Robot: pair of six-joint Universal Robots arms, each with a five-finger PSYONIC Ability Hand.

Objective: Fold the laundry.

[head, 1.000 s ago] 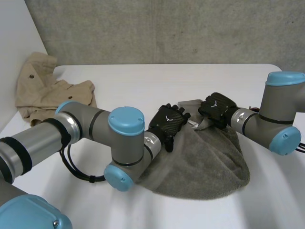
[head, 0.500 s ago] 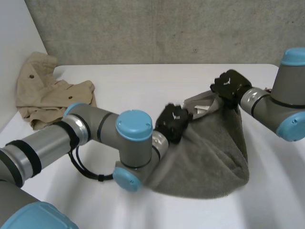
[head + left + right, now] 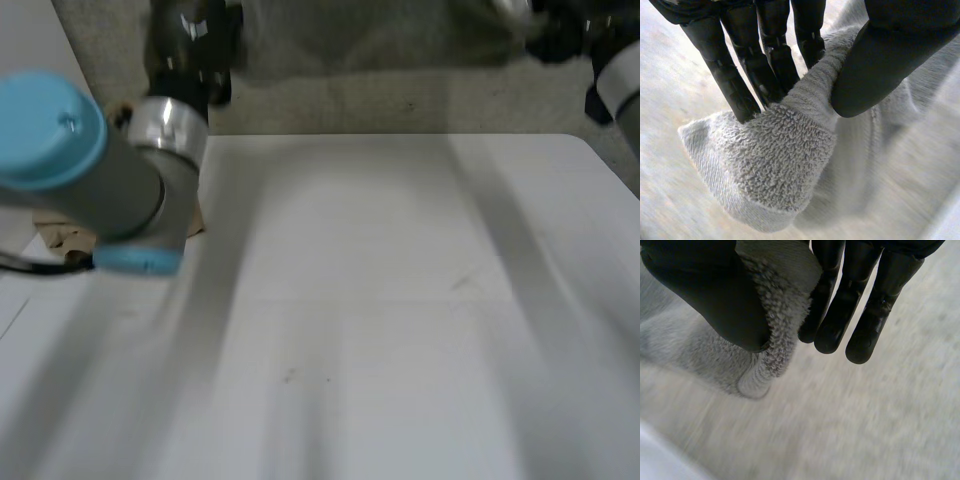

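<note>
A grey terry towel [image 3: 380,40] hangs stretched in the air between my two hands, high above the white table [image 3: 380,300]. My left hand [image 3: 190,45] is at the towel's left end. In the left wrist view the thumb [image 3: 890,55] and fingers pinch a corner of the towel [image 3: 775,170]. At the other end is my right hand [image 3: 560,35]. The right wrist view shows its thumb [image 3: 705,285] pressing a towel corner [image 3: 775,315] against the fingers.
A beige garment [image 3: 60,238] lies at the table's far left, mostly hidden behind my left arm [image 3: 90,170]. A grey wall stands behind the table.
My left hand closed on the towel's edge. Both hands then rose and moved apart, lifting the towel off the table.
</note>
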